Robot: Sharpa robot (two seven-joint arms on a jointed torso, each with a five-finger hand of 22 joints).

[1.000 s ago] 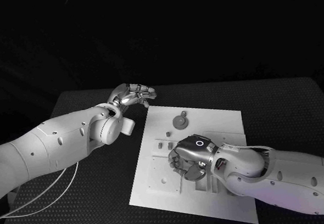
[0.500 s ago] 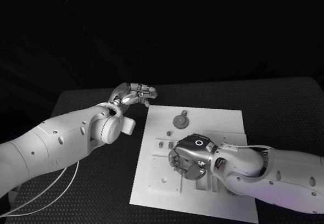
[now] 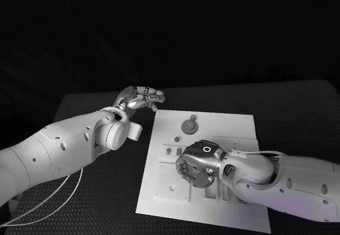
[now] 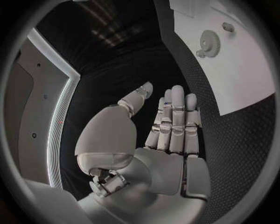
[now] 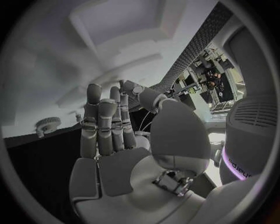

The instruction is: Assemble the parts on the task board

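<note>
Left hand point(image 3: 140, 99): fingers straight and together, holding nothing, just off the task board point(image 3: 166, 187) corner.
Right hand point(image 3: 199, 165): over the board's middle, fingers curled, mostly closed.
Gear point(image 3: 188, 127): on the board between both hands.

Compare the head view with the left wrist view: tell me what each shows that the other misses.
Head view alone: the right robot hand low over the middle of the task board, and most of the black table. Left wrist view alone: the left robot hand from the palm side, fingers straight and holding nothing. Both: the board's corner and the gear-like part on it.
</note>
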